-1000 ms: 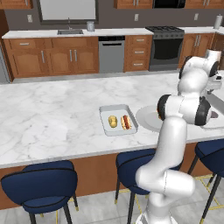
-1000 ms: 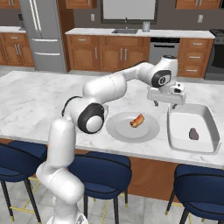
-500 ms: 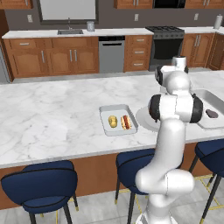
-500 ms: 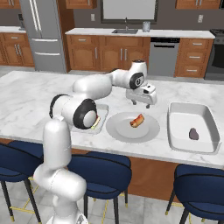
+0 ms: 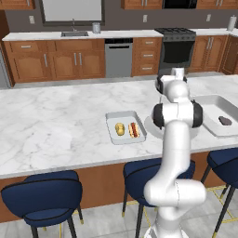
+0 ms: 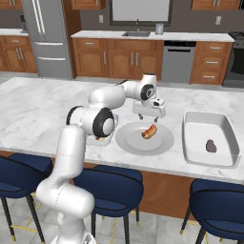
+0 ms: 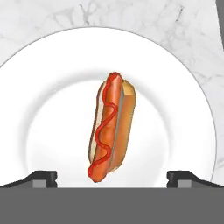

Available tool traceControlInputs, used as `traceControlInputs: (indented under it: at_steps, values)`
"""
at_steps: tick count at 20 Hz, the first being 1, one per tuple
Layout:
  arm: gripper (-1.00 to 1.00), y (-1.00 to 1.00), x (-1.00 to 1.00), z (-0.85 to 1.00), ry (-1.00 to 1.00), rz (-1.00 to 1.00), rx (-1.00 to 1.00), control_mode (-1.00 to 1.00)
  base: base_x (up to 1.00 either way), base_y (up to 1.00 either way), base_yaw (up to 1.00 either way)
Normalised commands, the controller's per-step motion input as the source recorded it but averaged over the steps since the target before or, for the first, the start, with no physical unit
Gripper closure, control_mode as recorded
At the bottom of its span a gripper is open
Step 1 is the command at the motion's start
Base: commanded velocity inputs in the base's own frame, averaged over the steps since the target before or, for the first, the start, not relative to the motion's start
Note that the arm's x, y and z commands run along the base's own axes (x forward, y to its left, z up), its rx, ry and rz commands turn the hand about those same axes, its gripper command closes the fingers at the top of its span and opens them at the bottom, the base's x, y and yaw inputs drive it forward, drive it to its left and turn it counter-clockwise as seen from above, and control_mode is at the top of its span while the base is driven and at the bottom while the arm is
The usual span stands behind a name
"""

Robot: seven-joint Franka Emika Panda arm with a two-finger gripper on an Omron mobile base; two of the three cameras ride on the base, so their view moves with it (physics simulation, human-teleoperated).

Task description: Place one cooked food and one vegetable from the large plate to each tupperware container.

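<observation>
White marble table (image 6: 38, 102), large plate (image 6: 128, 141) near its front edge, smaller tray (image 5: 113, 134) at the plate's nine o'clock (touching or not, unclear), larger tray (image 6: 195, 147) at three o'clock

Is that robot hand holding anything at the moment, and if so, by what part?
Nothing is held. The gripper hangs open above the hot dog, which lies on the large plate between the spread fingers, untouched.

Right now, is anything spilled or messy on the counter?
Nothing stands out. The hot dog lies whole on the large plate, under the open claw. The small tray holds a hot dog and a yellowish lump side by side, and the big tray holds one dark lump.
</observation>
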Motion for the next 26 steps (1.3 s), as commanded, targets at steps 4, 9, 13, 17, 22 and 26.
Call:
traceControlInputs:
  at_steps: [4, 9, 13, 17, 22, 26]
  values:
    - [-1.00, 0.00, 0.16, -0.59, 0.03, 0.01, -0.01, -1.00, 0.00, 0.00, 0.00]
    - [-1.00, 0.00, -0.26, -0.48, 0.09, -0.09, 0.00, -1.00, 0.00, 0.00, 0.00]
    - [-1.00, 0.00, -0.41, -0.44, 0.04, -0.10, 0.02, -1.00, 0.00, 0.00, 0.00]
    - [-1.00, 0.20, 0.00, -0.36, 0.00, -0.04, 0.00, -1.00, 0.00, 0.00, 0.00]
    - [-1.00, 0.10, 0.20, -0.13, -0.01, 0.00, 0.00, -1.00, 0.00, 0.00, 0.00]
    - [-1.00, -0.08, -0.01, -0.37, 0.00, 0.00, 0.00, -1.00, 0.00, 0.00, 0.00]
